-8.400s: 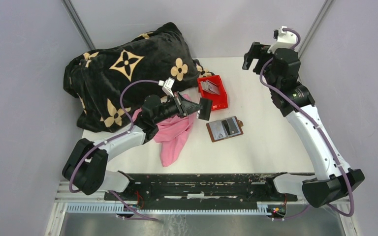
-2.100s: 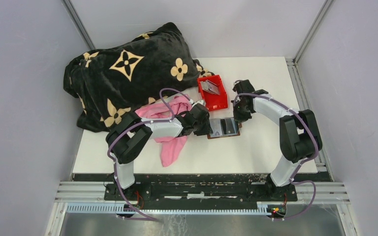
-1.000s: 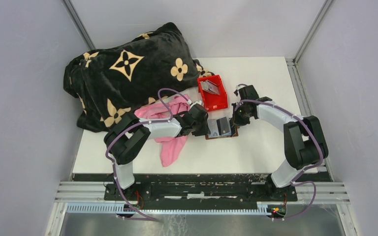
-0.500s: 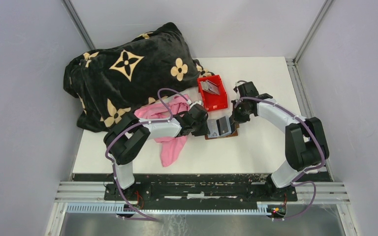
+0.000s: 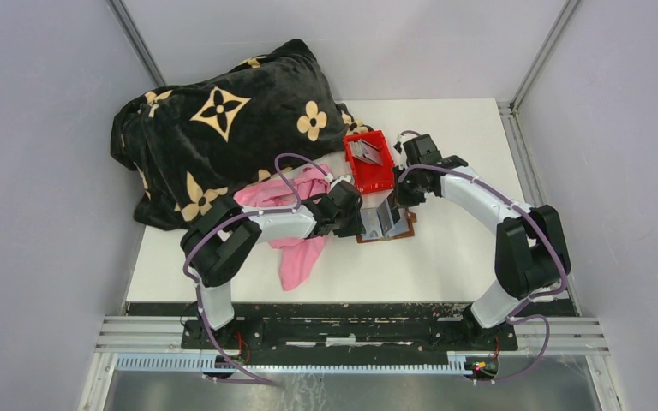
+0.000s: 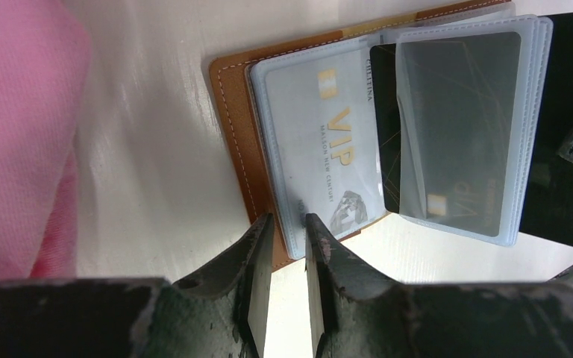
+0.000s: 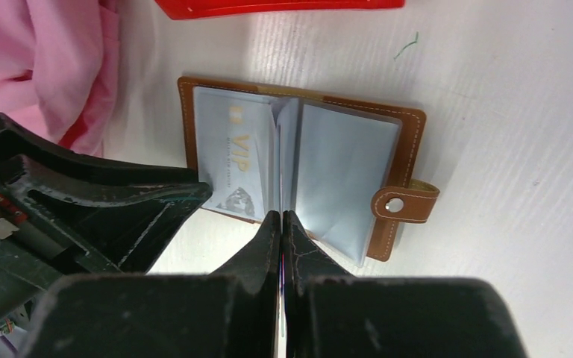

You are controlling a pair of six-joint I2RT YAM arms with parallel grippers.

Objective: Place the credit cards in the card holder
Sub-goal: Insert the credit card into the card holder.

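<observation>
Left pincer: half-released, tips bearing on the left edge of the card holder; pink cloth just beside. Card holder: brown leather, open flat on the white surface, silver VIP card and a dark card sleeved. Right pincer: clenched, tips at the upright clear sleeves over the spine; leaf nipped or not, cannot tell. Step judged: parting the dark card's sleeve, so keep the edge pinned and lift gently. Beyond: red bin, credit cards inside
</observation>
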